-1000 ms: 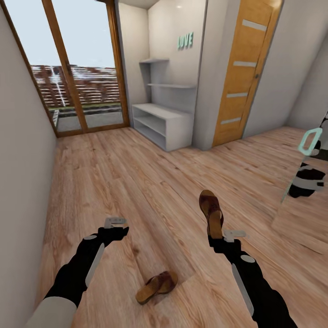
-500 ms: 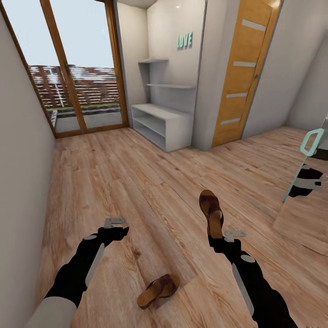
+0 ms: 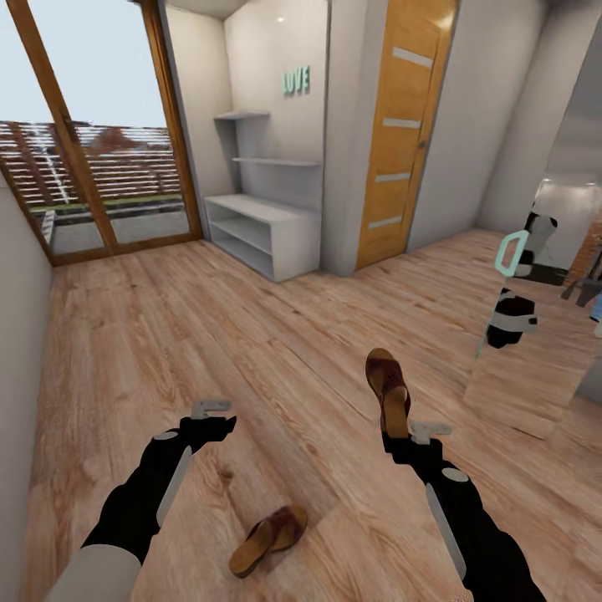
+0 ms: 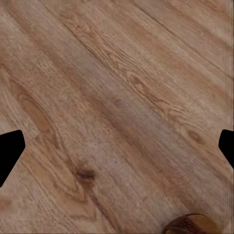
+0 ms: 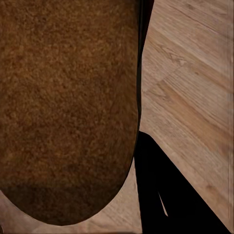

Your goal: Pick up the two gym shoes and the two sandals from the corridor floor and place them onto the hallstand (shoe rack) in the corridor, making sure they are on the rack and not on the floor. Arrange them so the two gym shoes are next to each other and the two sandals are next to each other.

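Observation:
My right gripper [image 3: 407,432] is shut on the heel of one dark brown sandal [image 3: 388,388], holding it toe-forward above the corridor floor [image 3: 251,334]. Its tan footbed [image 5: 68,107] lies against a black finger [image 5: 161,190] in the right wrist view. The other sandal [image 3: 267,538] lies on its sole on the floor between my arms; its edge [image 4: 191,225] peeks into the left wrist view. Open and empty over bare planks hangs my left gripper [image 3: 211,410], fingertips [image 4: 9,151] wide apart. The light grey hallstand [image 3: 264,224] stands far ahead in an alcove. The gym shoes are out of view.
A tall mirror [image 3: 535,334] at the right reflects the robot. An orange door [image 3: 400,134] is right of the hallstand, and wood-framed glass doors [image 3: 92,167] close the corridor's far left. A grey wall [image 3: 12,401] runs close along my left.
The whole picture has shifted left, so the camera has turned right. Both arms keep their pose, with the sandal still held. The floor sandal now sits slightly lower and further left in view.

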You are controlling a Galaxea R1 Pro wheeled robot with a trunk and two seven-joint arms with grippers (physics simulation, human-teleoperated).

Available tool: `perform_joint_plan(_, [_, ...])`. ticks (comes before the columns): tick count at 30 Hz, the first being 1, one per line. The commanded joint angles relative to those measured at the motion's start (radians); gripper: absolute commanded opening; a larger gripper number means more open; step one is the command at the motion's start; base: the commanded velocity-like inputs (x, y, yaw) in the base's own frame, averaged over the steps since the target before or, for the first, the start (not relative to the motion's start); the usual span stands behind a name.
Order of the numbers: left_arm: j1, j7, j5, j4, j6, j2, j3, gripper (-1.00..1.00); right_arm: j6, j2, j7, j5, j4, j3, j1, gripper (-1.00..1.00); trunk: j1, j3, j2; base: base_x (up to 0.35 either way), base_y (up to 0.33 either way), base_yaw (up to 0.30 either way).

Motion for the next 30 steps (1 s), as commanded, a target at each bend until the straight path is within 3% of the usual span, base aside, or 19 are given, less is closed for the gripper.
perform_joint_plan(1, [0.000,-0.002,0.003,-0.001,0.006,0.000,0.001,1.00,0.006,0.000,-0.002,-0.003,-0.001,0.000,0.000,-1.00,0.000,0.000,0.000,0.000,0.000,-0.269])
perform_joint_plan(30, [0.000,-0.002,0.003,-0.001,0.006,0.000,0.001,1.00,0.006,0.000,-0.002,-0.003,-0.002,0.000,0.000,-1.00,0.000,0.021,0.000,0.078,0.070,-0.269])
